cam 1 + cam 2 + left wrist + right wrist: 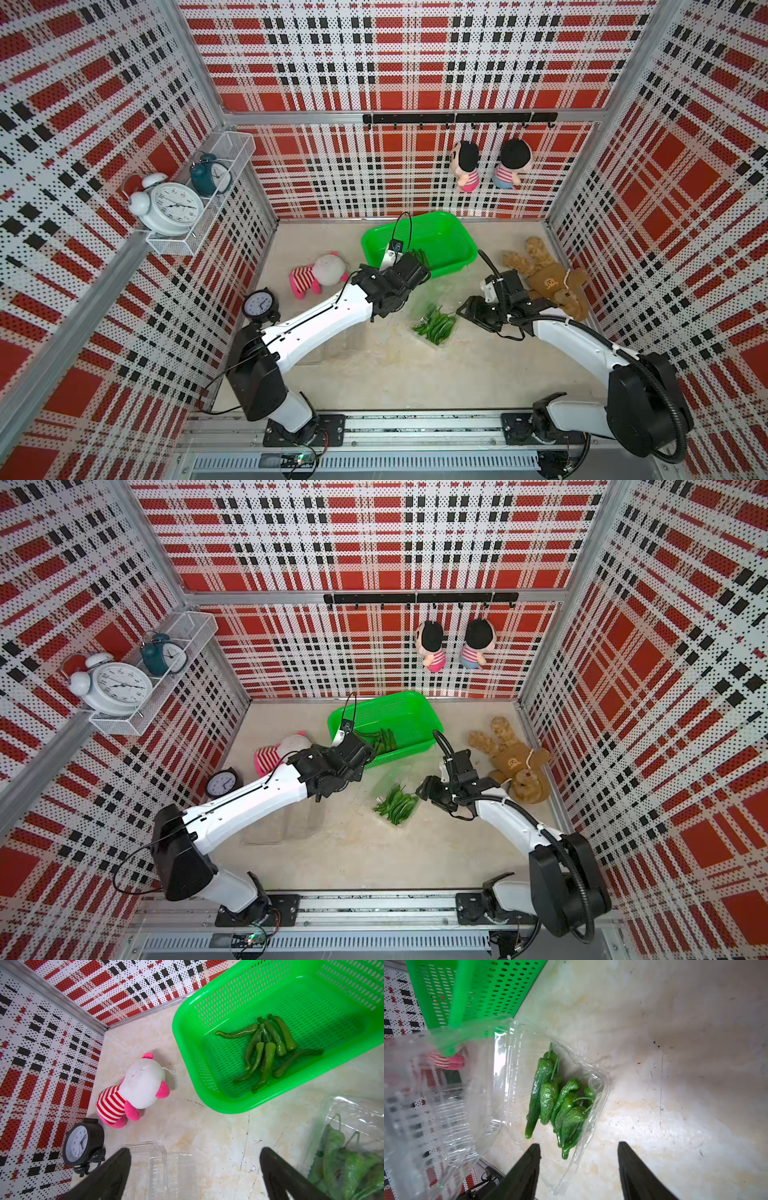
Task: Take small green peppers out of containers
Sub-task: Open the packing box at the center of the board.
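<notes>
Several small green peppers point(436, 326) point(397, 804) point(560, 1101) lie in a clear container point(428, 303) point(604, 1084) at mid-table, its lid swung up toward the green basket point(455, 235) point(187, 1047). More peppers point(266, 1051) point(380, 739) lie in that basket. A second clear container point(336, 345) point(162, 1167) sits open and bare under my left arm. My right gripper point(578, 1145) point(461, 309) is open just right of the pepper container, whose near corner lies between the fingers untouched. My left gripper point(195, 1153) point(365, 750) hangs open at the basket's near edge, holding nothing.
A pink striped plush point(320, 274) and a black clock point(259, 305) lie at the left. A brown teddy bear point(548, 282) lies by the right wall. A wire shelf with clocks point(174, 203) and two hanging dolls point(490, 166) are on the walls.
</notes>
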